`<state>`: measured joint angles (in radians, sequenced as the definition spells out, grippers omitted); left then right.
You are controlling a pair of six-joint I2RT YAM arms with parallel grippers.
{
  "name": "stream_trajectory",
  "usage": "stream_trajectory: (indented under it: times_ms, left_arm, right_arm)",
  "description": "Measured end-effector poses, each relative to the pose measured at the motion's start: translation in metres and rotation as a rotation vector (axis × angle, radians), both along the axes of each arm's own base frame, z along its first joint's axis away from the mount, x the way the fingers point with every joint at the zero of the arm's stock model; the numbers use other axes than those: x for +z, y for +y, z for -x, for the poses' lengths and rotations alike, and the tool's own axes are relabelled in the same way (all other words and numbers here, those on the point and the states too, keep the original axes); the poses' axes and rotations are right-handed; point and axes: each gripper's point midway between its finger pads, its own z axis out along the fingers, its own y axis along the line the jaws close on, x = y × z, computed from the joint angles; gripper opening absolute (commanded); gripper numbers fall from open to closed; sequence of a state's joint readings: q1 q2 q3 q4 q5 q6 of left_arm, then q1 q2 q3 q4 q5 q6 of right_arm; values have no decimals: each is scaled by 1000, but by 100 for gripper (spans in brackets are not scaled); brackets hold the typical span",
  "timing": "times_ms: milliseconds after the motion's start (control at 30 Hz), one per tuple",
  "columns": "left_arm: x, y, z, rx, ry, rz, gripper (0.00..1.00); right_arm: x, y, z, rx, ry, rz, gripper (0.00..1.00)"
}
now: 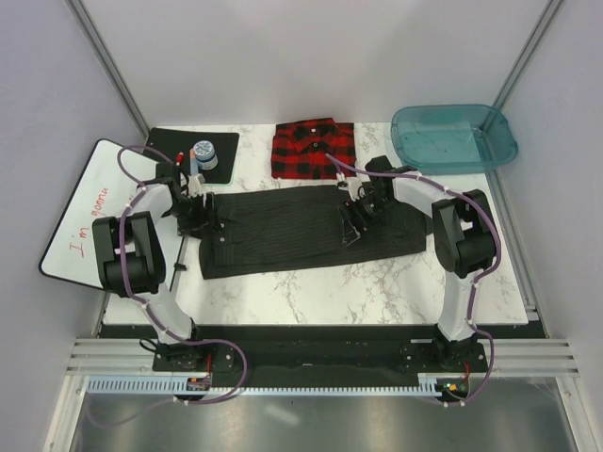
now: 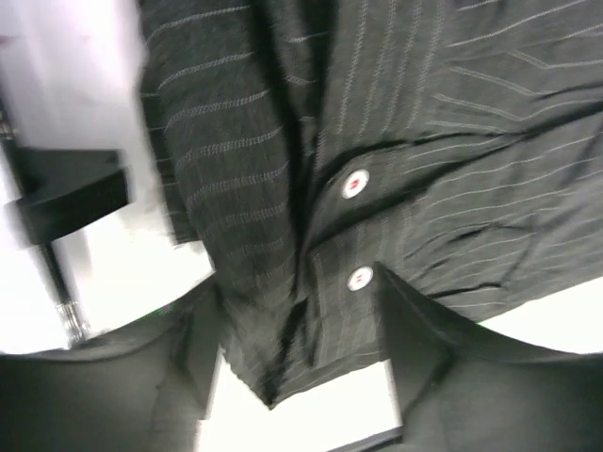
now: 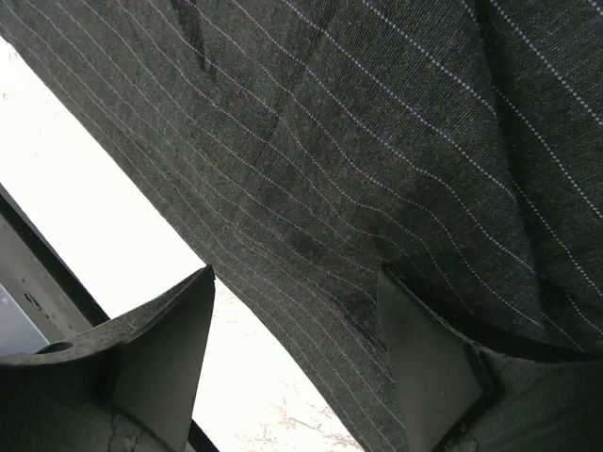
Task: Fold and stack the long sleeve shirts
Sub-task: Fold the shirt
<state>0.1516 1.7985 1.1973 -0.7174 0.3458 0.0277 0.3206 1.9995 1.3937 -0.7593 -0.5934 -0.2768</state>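
The dark pinstriped shirt (image 1: pixel 301 231) lies spread flat across the middle of the marble surface (image 1: pixel 311 306), its long side running left to right. The red-and-black plaid shirt (image 1: pixel 314 149) sits folded into a compact rectangle at the far edge of the surface, just beyond the dark shirt and close to its far edge.

The left gripper (image 2: pixel 297 282) is low over the left end of the dark shirt. Its fingers (image 2: pixel 203 348) stand well apart, and the buttoned edge of the cloth, with two white buttons (image 2: pixel 355 185), lies loose between them, not pinched. The right gripper (image 3: pixel 294 273) is down over the right part of the same shirt, nearer its near edge. It is also wide open, with the striped cloth running under and between the fingers, and nothing is clamped.

A teal plastic tub (image 1: pixel 499 151) stands at the far right corner. On the left a whiteboard (image 1: pixel 80 212) with red writing overhangs the surface, and a small jar (image 1: pixel 203 155) sits on a black mat (image 1: pixel 170 141).
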Motion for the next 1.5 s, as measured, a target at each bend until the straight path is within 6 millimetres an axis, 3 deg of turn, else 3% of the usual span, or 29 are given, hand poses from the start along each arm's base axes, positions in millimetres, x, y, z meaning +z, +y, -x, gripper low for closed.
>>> stream_trajectory:
  times_ms: [233, 500, 733, 1167, 1267, 1300, 1367, 1400, 1433, 1500]
  left_arm:
    - [2, 16, -5, 19, -44, -83, 83]
    - [-9, 15, -14, 1, -59, -97, 87]
    - [-16, 13, -18, -12, -59, -80, 72]
    - [-12, -21, -21, -69, -86, 119, 65]
    - [-12, -27, -20, -77, -85, 152, 52]
    - [-13, -28, -20, -79, -83, 158, 36]
    - [-15, -29, -18, -80, -74, 165, 20]
    - [-18, -29, -16, -81, -66, 166, 7]
    - [-20, -30, -13, -83, -57, 171, 2]
    - [-20, -33, -10, -84, -47, 185, 2]
  right_arm:
    - [-1, -1, -1, 5, -7, 9, 77]
    - [-1, -2, 0, 5, -7, 10, 77]
    - [-2, -2, -1, 5, -8, 10, 77]
    - [-2, -2, 0, 6, -9, 11, 76]
    - [-2, -2, -1, 5, -9, 11, 76]
    - [-2, -2, -1, 5, -9, 11, 75]
    - [-2, -2, -1, 5, -9, 11, 76]
    - [-2, -2, -1, 5, -9, 12, 75]
    - [-2, -2, -1, 5, -9, 11, 75]
    - [-2, -2, 0, 5, -10, 10, 76]
